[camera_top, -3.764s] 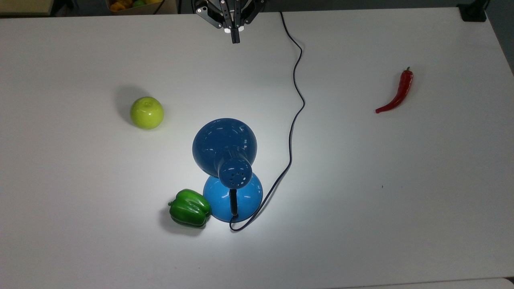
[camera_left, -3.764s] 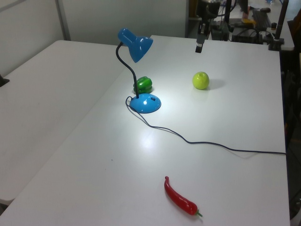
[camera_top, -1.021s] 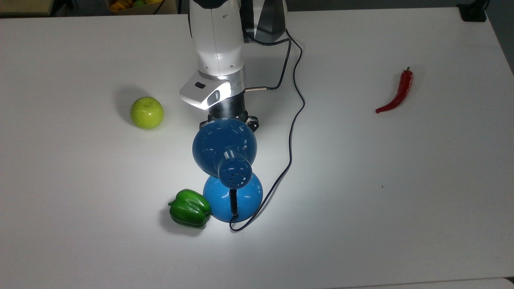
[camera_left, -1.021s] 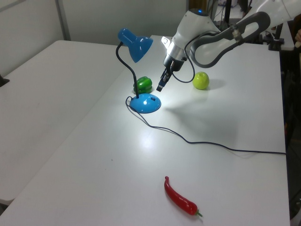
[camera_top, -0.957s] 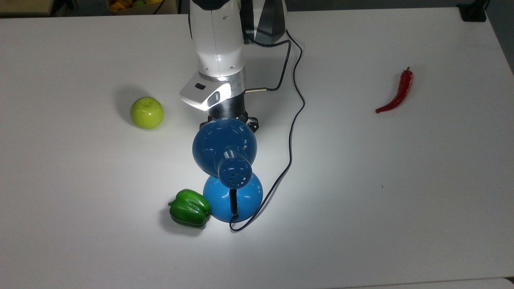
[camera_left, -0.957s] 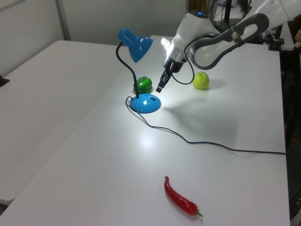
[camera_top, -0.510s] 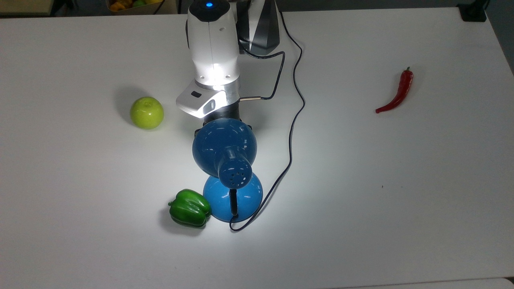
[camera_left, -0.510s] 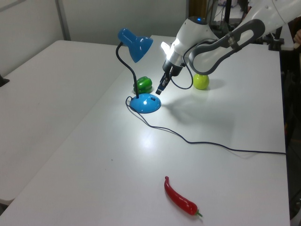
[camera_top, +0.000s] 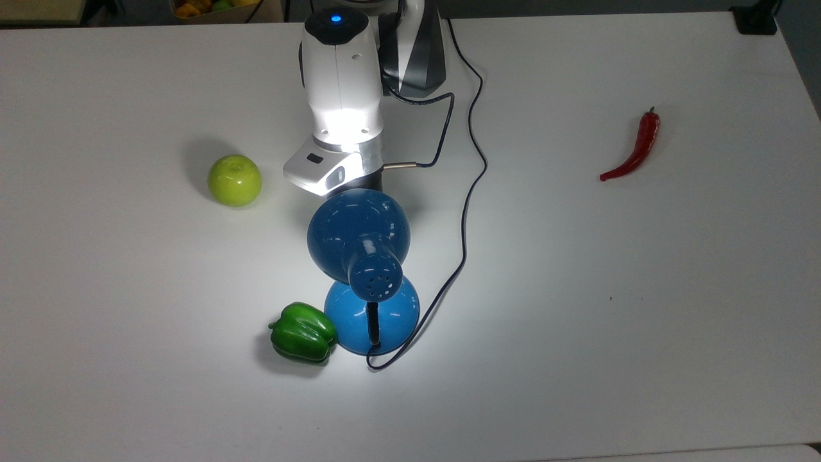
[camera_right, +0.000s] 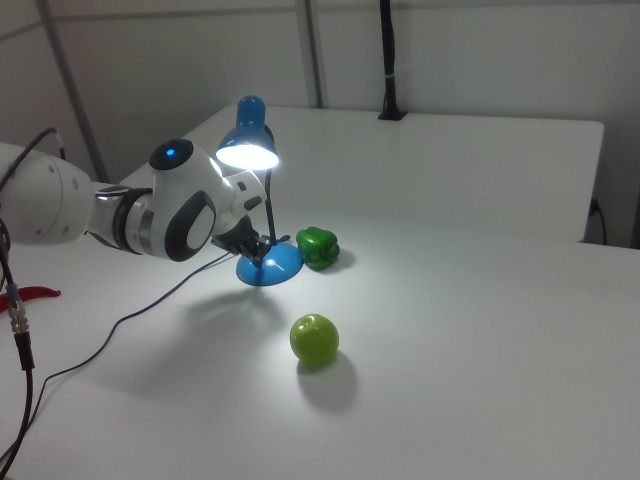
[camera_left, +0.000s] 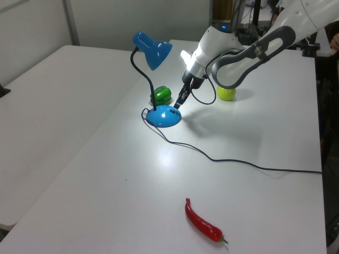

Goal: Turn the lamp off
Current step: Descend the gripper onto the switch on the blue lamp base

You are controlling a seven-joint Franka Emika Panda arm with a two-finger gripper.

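Lamp lit, hand at its base

Still-glowing, the lamp (camera_left: 152,50) stands mid-surface (camera_left: 254,132), a pepper (camera_left: 161,95) just beside its base. In the left view the hand (camera_left: 177,102) tips down onto the base's right edge; its grip is shut and empty.

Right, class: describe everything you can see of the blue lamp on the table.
The lamp is glossy blue with a dome shade, vent holes on its cap, a curved black neck and a round blue base standing on the white table. It is lit, throwing a bright pool around the base. A dark cord trails away across the table. A green pepper sits against the base, and the gripper is right at the base's top.
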